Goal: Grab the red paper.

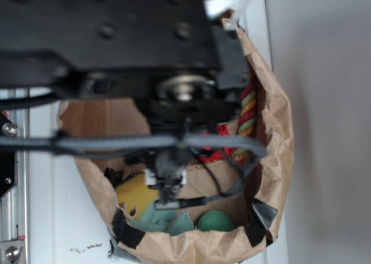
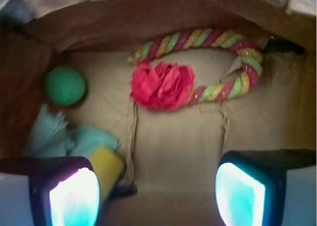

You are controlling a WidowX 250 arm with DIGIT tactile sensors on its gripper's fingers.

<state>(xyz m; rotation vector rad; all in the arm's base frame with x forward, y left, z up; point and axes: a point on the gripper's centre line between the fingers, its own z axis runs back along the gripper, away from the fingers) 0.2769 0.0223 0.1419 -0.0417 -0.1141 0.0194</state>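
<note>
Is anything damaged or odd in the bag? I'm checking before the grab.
Only the brown paper bag: its rim is torn and patched with black tape. The red paper lies intact against the rope loop; the claw is open.

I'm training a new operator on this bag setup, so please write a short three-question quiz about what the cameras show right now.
1. True or false: the red paper lies inside the rope loop, touching it.
2. In the wrist view, which thing lies farthest left? A) green ball B) rope loop C) red paper
3. Fill in: the gripper is ____, with nothing between its fingers.

Key:
1. True; the wad sits against the loop's left part.
2. A; the ball lies near the paper bag's left wall, above the teal cloth and the yellow block.
3. Open; it hangs short of the red paper.
</note>
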